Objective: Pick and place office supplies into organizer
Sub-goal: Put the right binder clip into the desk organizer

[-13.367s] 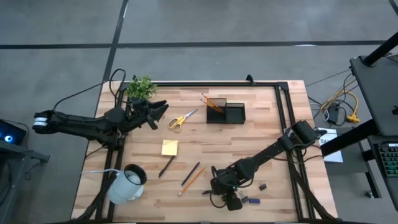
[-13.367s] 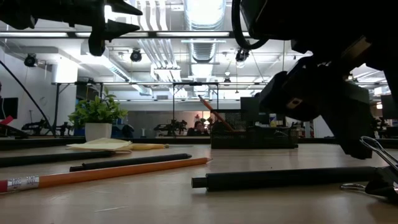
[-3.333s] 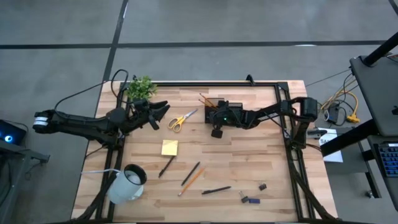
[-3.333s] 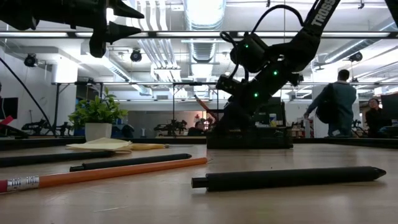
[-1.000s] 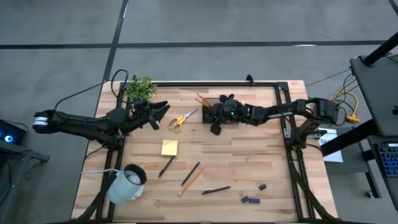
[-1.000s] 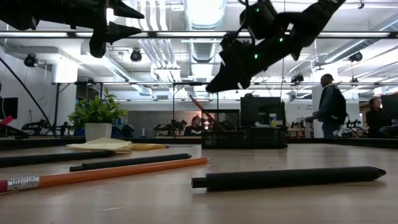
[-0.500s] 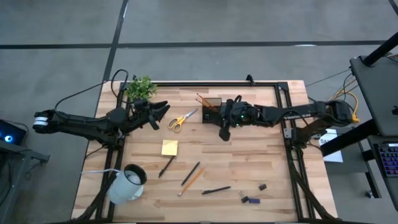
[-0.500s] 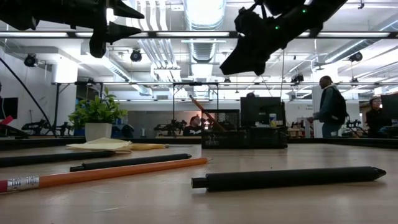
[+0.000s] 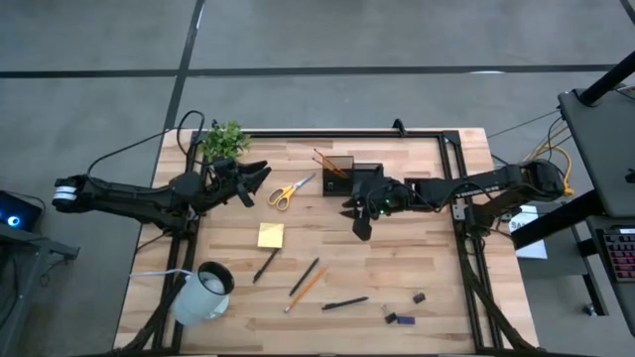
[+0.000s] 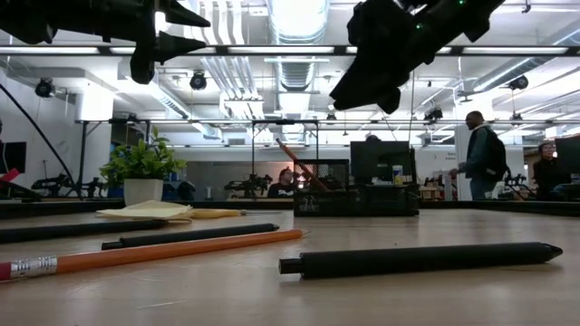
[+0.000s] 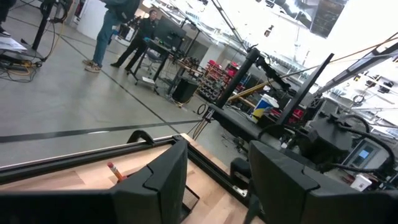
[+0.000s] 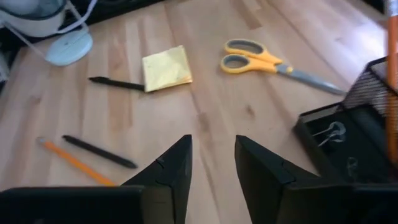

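Note:
The black organizer (image 9: 355, 178) stands near the table's far edge with orange pencils (image 9: 330, 163) leaning in it and a binder clip (image 12: 329, 132) in one compartment. My right gripper (image 9: 358, 226) (image 12: 211, 155) hovers open just near of it, above bare wood. The yellow-handled scissors (image 9: 291, 189), the yellow sticky pad (image 9: 270, 235), dark pens (image 9: 344, 302), an orange pencil (image 9: 309, 287) and small dark bits (image 9: 399, 318) lie flat on the table. My left gripper (image 9: 255, 183) (image 11: 211, 180) waits open in the air left of the scissors.
A white mug (image 9: 203, 293) lies near the table's near left corner and a green plant (image 9: 225, 139) stands at the far left corner. A black rail (image 9: 451, 188) runs along the right side. People (image 10: 478, 158) stand in the room beyond the table.
My right gripper has risen from near the table's near edge and moved to just near of the organizer. The organizer has shifted a little to the left, and a binder clip has gone from the table into it; the other loose supplies have stayed where they were.

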Robot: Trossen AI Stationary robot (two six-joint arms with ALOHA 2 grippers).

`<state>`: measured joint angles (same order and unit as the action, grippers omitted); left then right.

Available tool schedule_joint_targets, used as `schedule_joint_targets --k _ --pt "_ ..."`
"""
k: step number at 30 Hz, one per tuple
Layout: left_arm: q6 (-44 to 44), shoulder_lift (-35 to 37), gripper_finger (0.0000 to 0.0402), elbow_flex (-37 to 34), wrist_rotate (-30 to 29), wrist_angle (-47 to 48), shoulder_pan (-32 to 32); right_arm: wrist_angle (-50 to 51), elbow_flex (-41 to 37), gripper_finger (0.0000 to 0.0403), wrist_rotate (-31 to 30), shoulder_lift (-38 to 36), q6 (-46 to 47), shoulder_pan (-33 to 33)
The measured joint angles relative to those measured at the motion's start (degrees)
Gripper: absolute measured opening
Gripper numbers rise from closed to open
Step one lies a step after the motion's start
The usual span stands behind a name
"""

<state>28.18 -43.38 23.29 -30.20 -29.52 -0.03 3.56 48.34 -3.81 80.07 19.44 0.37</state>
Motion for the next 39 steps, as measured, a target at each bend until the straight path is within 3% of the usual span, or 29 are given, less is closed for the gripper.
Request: schedule_joint_targets --k 9,23,39 --pt "0.00 0.04 0.0157 0.04 0.00 0.02 0.02 7.65 -0.02 0.0119 -0.02 -2.20 5.48 6.59" --pt "0.00 0.02 0.0157 0.04 0.02 0.02 0.01 17.67 -0.02 0.0119 -0.21 -6.74 22.87 17.82" --pt "-0.04 -0.48 0.0157 0.04 0.04 0.05 0.00 22.02 -0.02 0.0119 1.51 -6.83 39.34 27.98"
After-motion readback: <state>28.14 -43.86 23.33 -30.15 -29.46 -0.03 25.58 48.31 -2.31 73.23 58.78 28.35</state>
